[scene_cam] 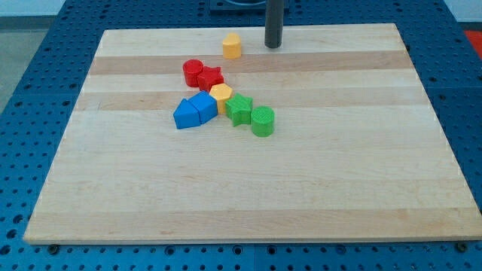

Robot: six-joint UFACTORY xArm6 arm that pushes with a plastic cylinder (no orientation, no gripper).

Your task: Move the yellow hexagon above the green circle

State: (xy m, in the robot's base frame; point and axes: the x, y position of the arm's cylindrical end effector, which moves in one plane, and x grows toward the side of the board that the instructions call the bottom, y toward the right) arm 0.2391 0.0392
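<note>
Green circle block (262, 121) sits lowest on the wooden board (248, 188). Green star block (239, 108) touches its upper left; a yellow hexagon block (221, 93) beyond that. Two blue blocks (194, 111) left, red circle (193, 72) and red star (210, 77) above-left. Second yellow hexagon (232, 46) far above. My tip (273, 45), a bare rod with no pincer, stands just right of it.

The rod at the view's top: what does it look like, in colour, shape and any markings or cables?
It is a straight, dark grey to black cylinder, smooth and matte, with no markings or cables visible. Only its lower part shows; the upper part is cut off by the view's top edge. My tip ends flat on the light wooden board, to the view's right of a yellow hexagon.
</note>
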